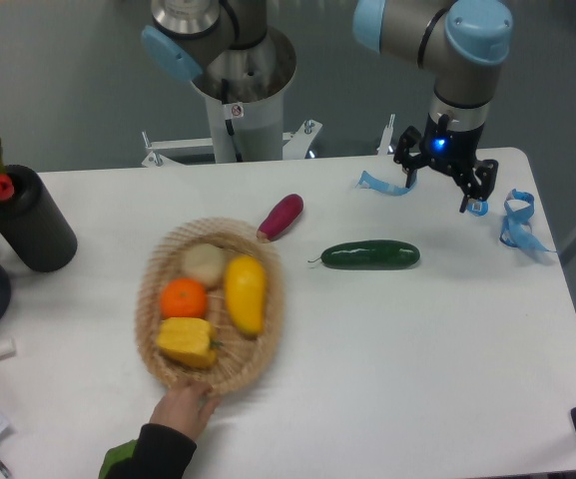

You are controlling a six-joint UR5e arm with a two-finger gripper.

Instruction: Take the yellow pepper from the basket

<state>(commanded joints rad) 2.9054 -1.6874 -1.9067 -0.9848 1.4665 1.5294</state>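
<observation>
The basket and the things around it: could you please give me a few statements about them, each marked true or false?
1. The yellow pepper lies in the basket. True.
2. The gripper is shut on the pepper. False: it is open and empty, far off at the table's back right.
3. The cucumber lies inside the basket. False: it lies on the table, right of it.
4. A hand touches the basket's near rim. True.
5. The orange lies beside the yellow squash. True.

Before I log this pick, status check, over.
Tool open, empty, far right of basket. Yellow pepper in basket's near end. Human hand gripping basket rim, close to pepper.
</observation>
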